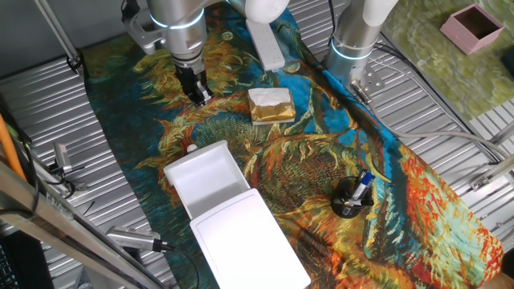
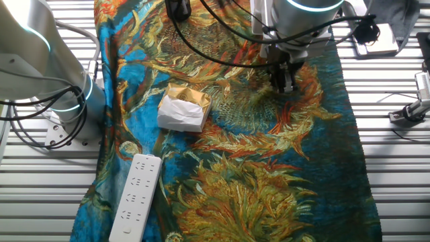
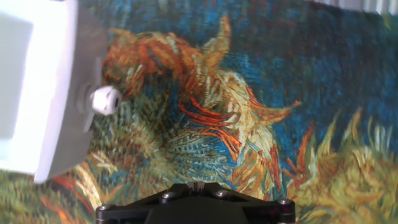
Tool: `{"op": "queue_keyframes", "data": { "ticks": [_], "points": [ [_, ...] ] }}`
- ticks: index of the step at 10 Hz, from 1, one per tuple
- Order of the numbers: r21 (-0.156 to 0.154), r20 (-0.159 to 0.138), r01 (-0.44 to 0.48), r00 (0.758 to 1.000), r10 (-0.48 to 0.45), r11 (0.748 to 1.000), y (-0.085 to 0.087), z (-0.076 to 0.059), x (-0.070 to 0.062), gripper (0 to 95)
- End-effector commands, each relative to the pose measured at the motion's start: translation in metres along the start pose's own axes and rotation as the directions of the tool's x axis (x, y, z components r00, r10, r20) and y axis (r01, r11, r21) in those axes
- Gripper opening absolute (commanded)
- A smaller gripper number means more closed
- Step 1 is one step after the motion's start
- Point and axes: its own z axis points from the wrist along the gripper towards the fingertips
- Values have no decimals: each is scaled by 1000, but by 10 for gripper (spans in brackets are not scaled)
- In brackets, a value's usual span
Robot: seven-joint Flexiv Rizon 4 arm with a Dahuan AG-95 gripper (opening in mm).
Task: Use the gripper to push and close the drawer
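The drawer (image 1: 207, 178) is a shallow white tray pulled out of the flat-topped white box (image 1: 250, 241) at the front of the table. In the hand view its front wall (image 3: 59, 93) and small white knob (image 3: 106, 99) show at the left. My black gripper (image 1: 200, 97) hangs over the sunflower cloth, behind the drawer's front and apart from it. It also shows in the other fixed view (image 2: 283, 82). In the hand view its fingertips (image 3: 196, 185) stand together with nothing between them. The drawer is out of view in the other fixed view.
A tan-and-white block (image 1: 271, 105) lies to the right of the gripper. A white power strip (image 1: 267, 44) lies behind it. The second arm's column (image 1: 353, 44) stands at the back right. A black pen holder (image 1: 351, 197) stands right of the box. A pink box (image 1: 475, 26) sits far right.
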Motion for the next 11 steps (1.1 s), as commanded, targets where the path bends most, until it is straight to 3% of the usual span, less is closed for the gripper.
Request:
{"op": "queue_keyframes", "data": {
  "ticks": [1, 4, 6, 7, 11],
  "points": [
    [-4, -7, 55, 998, -55, 998, -1, 1, -2, 0],
    [-14, 1, 113, 994, -113, 993, -5, 1, -12, 0],
    [-19, -6, 156, 988, -156, 988, -19, -2, -29, 0],
    [-26, -4, 191, 982, -191, 981, -33, -6, -44, 0],
    [-43, -8, 256, 966, -257, 966, -73, -13, -78, 0]
  ]
}}
